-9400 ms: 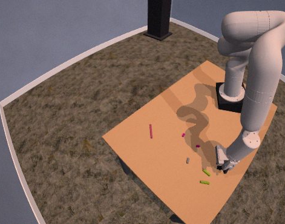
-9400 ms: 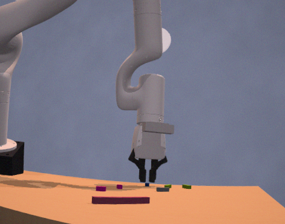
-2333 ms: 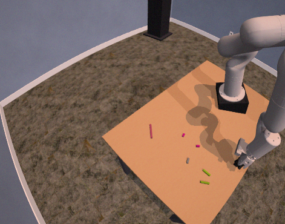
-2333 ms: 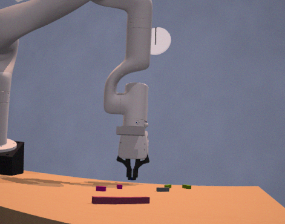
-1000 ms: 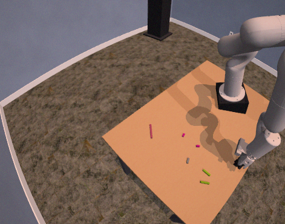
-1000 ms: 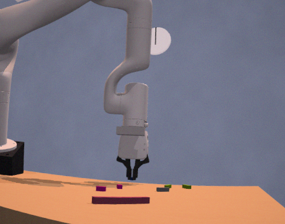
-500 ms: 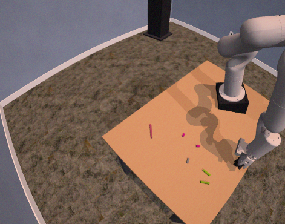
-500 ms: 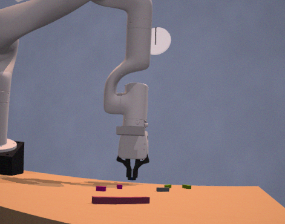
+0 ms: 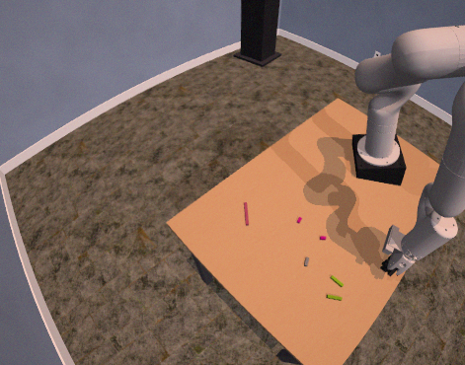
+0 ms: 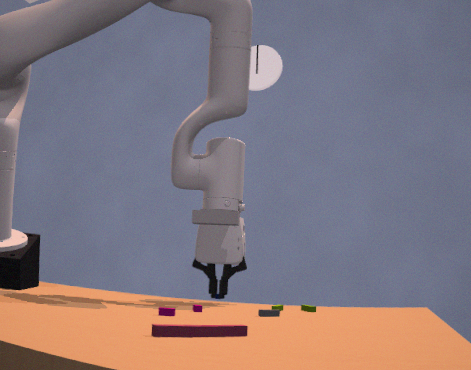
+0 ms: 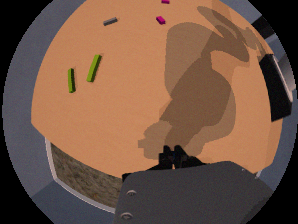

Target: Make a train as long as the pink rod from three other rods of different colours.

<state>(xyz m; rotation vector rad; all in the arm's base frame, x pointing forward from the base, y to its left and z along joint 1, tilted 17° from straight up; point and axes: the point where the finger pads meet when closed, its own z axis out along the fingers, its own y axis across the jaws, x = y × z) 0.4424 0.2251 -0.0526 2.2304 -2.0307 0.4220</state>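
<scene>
The pink rod (image 9: 246, 213) lies flat towards the table's left side; it also shows in the exterior view (image 10: 199, 330). Two magenta rods (image 9: 299, 220) (image 9: 323, 238), a grey rod (image 9: 306, 261) and two lime rods (image 9: 337, 281) (image 9: 334, 297) lie apart from one another. My gripper (image 9: 391, 268) hangs near the table's right edge, with its fingertips (image 10: 218, 292) just above the surface. It is shut on a tiny dark blue piece, which looks like the blue rod (image 10: 218, 296). In the wrist view the fingers (image 11: 174, 156) mostly hide it.
The arm's black base (image 9: 379, 165) stands near the middle of the table's far right edge. The table's right edge (image 9: 409, 266) runs just beside the gripper. A black pillar (image 9: 259, 30) stands on the floor far behind.
</scene>
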